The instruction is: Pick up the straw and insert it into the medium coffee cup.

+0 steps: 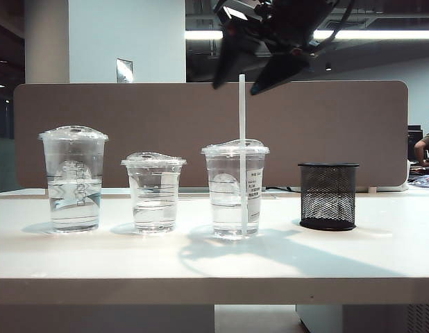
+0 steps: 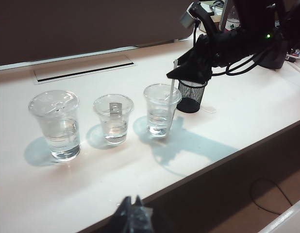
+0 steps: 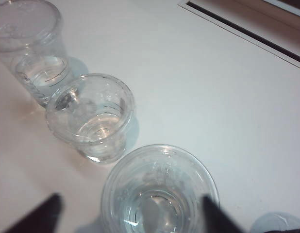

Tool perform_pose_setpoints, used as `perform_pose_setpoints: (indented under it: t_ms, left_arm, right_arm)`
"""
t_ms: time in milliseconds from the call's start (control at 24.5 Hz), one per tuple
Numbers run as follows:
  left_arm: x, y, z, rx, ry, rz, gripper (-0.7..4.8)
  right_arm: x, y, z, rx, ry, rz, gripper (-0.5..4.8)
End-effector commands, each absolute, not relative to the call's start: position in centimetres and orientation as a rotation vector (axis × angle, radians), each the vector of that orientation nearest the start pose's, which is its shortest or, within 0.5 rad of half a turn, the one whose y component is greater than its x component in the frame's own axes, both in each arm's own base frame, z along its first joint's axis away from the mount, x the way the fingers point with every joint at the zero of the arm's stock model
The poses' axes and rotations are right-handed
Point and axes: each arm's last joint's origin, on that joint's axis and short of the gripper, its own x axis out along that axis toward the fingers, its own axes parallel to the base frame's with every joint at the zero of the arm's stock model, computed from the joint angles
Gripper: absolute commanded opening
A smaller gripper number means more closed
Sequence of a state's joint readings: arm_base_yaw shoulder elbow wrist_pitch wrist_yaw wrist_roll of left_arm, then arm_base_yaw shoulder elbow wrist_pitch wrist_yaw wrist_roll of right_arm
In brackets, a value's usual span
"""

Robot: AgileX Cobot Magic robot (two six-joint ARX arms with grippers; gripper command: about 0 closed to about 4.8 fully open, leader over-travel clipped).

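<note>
The white straw stands upright in the medium coffee cup, the labelled clear cup with a domed lid, third from the left. My right gripper hangs just above it, open, its dark fingers spread to either side of the straw's top without touching it. The right wrist view looks straight down into that cup, between the wide-apart fingertips; the straw is not clear there. In the left wrist view the straw rises from the cup under the right gripper. My left gripper hovers shut at the table's near edge.
A taller clear cup and a shorter one, both lidded and holding water, stand left of the medium cup. A black mesh pen holder sits to its right. A brown partition runs behind the white table.
</note>
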State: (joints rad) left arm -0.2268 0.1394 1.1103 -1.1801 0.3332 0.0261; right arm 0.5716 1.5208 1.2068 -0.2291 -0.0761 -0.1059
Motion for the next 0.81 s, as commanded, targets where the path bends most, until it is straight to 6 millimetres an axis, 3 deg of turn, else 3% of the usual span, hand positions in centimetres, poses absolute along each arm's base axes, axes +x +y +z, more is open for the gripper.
perform_pose_setpoints:
  t_ms: [41,122,204,244,407,530,611,815]
  left_arm:
    - [-6.0,0.4,35.8,0.014,0.198,-0.563,-0.04]
    - [-6.0,0.4,35.8,0.014,0.198,-0.563,-0.04]
    - [-6.0,0.4,35.8,0.014,0.198,-0.563,-0.04]
    - [-6.0,0.4,35.8,0.014,0.198,-0.563,-0.04]
    - [-6.0,0.4,35.8,0.014,0.198,-0.563,-0.04]
    - [-6.0,0.4,35.8,0.014,0.198,-0.563,-0.04]
    - [-6.0,0.4,35.8,0.014,0.198,-0.562,-0.04]
    - [-6.0,0.4,35.8,0.014,0.198,-0.563,-0.04]
  right_arm:
    - [28.5,18.5,31.4,-0.222,0.41,0.634,4.79]
    - [27.7,17.9,32.6,-0.22,0.372,0.596,4.79]
    - [25.9,16.7,35.1,-0.207,0.313,0.578,0.97]
    - [24.8,16.0,36.4,-0.195,0.269,0.574,0.01]
    - [20.3,12.7,41.5,-0.174,0.048,0.459,-0.05]
    - [17.3,10.6,43.5,-0.153,-0.069,0.436,-0.05]
    - [15.1,9.0,43.4,-0.149,-0.151,0.408,-0.05]
    - [11.8,6.4,39.6,-0.104,-0.287,0.37,-0.05]
